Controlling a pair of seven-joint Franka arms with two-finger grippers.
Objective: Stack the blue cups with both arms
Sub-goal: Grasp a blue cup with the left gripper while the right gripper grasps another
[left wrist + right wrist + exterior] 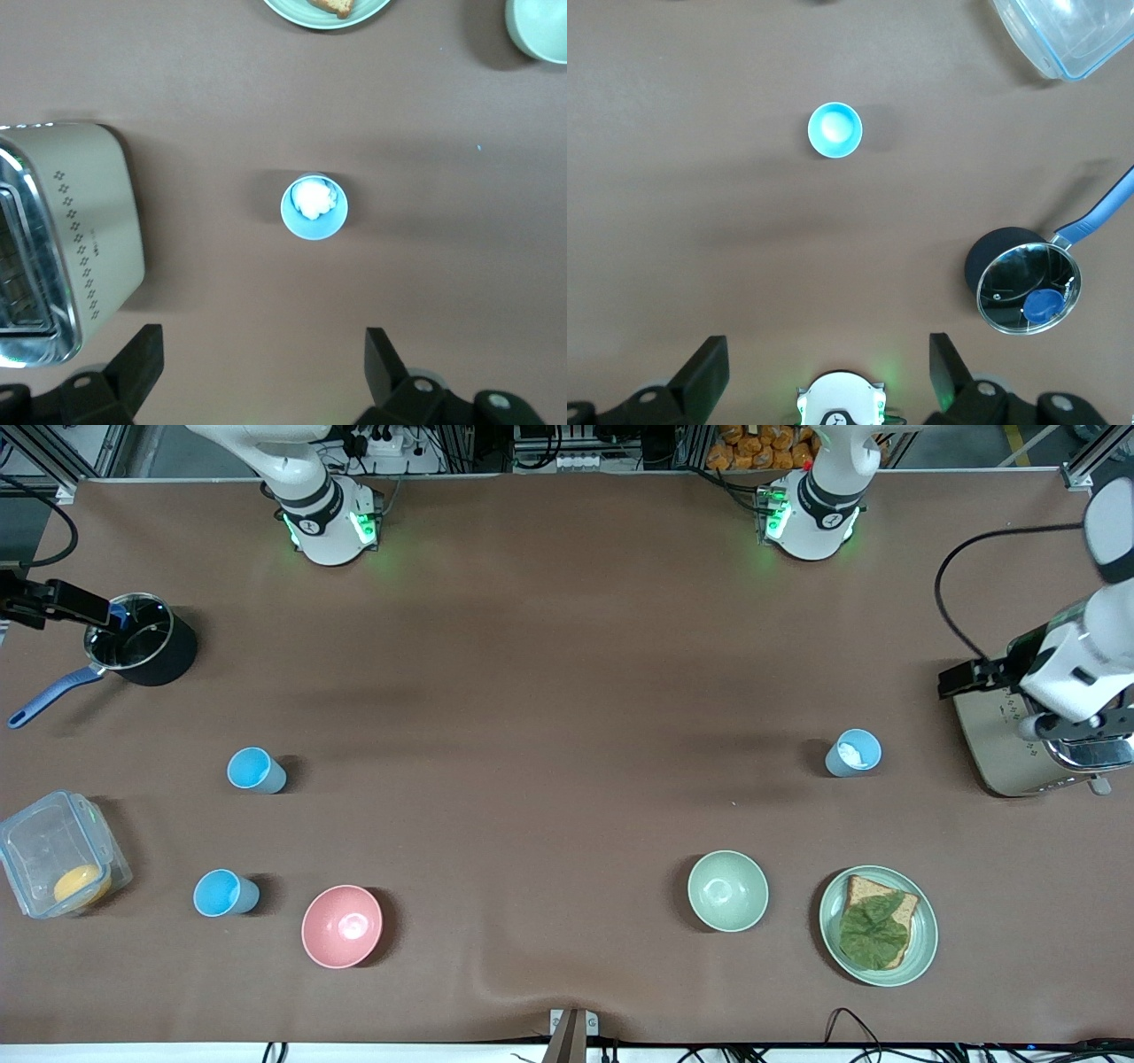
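Note:
Two bright sky-blue cups stand upright toward the right arm's end of the table, one point(256, 770) farther from the front camera than the other point(225, 893). The farther one shows in the right wrist view point(834, 130). A paler grey-blue cup point(854, 753) with something white inside stands toward the left arm's end and shows in the left wrist view point(314, 207). My left gripper point(261, 367) is open and empty, high over the table beside the toaster. My right gripper point(826, 372) is open and empty, high over the table between its base and the pot.
A beige toaster point(1010, 748) stands beside the pale cup under the left arm's wrist point(1072, 664). A black pot point(146, 651) and a clear lidded container point(58, 864) sit at the right arm's end. A pink bowl point(342, 926), a pale green bowl point(727, 891) and a plate with bread point(877, 926) lie nearer the front camera.

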